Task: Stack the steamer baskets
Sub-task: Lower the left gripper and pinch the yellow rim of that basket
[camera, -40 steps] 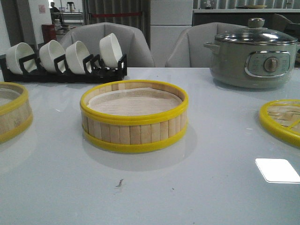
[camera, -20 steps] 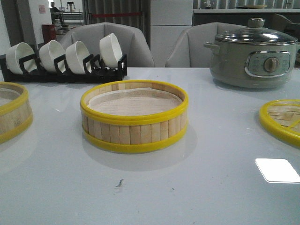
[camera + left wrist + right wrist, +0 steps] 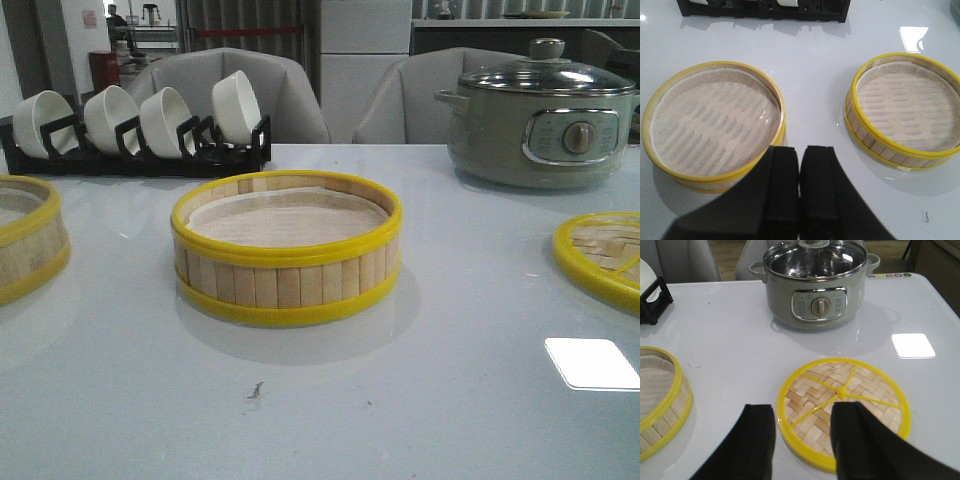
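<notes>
Now left jaws closed, right apart.

Right claw (image 3: 802,440) hangs over the white surface (image 3: 730,340), its two black fingers (image 3: 757,440) spread with a clear gap. Flat woven lid (image 3: 845,410) with yellow rim lies just beyond and partly under the fingers. Grey-green pot (image 3: 815,285) with glass lid stands farther off. One steamer basket (image 3: 660,400) at frame edge, partly cut off. Black rack (image 3: 652,302) corner with a white bowl (image 3: 646,275) visible.
</notes>
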Action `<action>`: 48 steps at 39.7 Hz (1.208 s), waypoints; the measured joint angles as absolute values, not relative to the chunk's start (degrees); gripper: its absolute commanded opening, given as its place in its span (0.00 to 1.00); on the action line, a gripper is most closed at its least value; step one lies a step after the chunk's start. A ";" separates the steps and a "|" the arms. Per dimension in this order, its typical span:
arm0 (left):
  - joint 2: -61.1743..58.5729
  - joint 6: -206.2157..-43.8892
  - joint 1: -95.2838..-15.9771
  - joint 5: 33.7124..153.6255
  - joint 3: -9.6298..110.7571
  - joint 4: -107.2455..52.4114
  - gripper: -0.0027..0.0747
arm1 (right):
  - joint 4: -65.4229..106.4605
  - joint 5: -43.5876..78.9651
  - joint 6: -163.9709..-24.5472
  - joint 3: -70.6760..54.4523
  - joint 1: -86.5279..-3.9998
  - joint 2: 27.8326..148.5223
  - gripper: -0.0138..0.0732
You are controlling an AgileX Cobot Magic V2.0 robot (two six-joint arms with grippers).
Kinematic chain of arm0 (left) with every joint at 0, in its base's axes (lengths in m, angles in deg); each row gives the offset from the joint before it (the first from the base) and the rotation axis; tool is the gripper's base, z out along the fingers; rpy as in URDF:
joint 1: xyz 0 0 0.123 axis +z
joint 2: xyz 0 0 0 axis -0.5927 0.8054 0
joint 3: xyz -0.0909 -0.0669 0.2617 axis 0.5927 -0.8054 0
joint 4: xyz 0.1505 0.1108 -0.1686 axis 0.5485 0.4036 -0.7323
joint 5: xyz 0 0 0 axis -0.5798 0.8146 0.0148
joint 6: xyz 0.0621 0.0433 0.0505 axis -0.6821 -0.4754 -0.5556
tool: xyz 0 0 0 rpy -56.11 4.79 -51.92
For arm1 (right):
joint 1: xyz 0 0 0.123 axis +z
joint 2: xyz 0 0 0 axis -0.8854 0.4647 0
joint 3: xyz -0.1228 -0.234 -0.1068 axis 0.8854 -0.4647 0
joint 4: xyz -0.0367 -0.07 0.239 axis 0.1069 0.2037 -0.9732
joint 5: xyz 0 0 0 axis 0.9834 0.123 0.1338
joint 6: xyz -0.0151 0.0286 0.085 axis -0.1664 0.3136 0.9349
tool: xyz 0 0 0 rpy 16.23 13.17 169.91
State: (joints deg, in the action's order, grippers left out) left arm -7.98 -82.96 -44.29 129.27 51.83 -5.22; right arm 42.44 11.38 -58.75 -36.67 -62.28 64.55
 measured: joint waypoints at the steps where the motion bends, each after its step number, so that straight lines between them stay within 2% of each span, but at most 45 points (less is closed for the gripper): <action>1: -7.98 -82.96 -44.29 129.27 51.83 -5.22 0.15 | 42.44 11.49 -58.75 -36.67 -62.28 64.55 0.61; 9: -7.98 -83.33 -44.38 128.67 51.83 -4.99 0.18 | 42.44 11.47 -58.75 -36.67 -62.28 64.55 0.61; 12: -7.98 -84.72 -44.38 127.98 51.83 -4.87 0.30 | 42.44 11.47 -58.75 -36.67 -62.28 64.55 0.61; 17: -7.56 -85.56 -44.38 127.33 51.83 -4.72 0.57 | 42.44 11.47 -58.75 -36.67 -62.28 64.55 0.61; 19: -7.06 -85.56 -44.38 127.18 51.83 -4.73 0.62 | 42.44 11.47 -58.75 -36.67 -62.28 64.55 0.61; 30: 1.14 -85.65 -44.38 126.19 51.83 -6.88 0.62 | 42.44 11.24 -58.75 -36.67 -62.28 64.55 0.61; 48: 25.92 -85.77 -44.38 117.05 54.32 -8.22 0.62 | 42.44 9.59 -58.75 -36.67 -62.28 64.55 0.61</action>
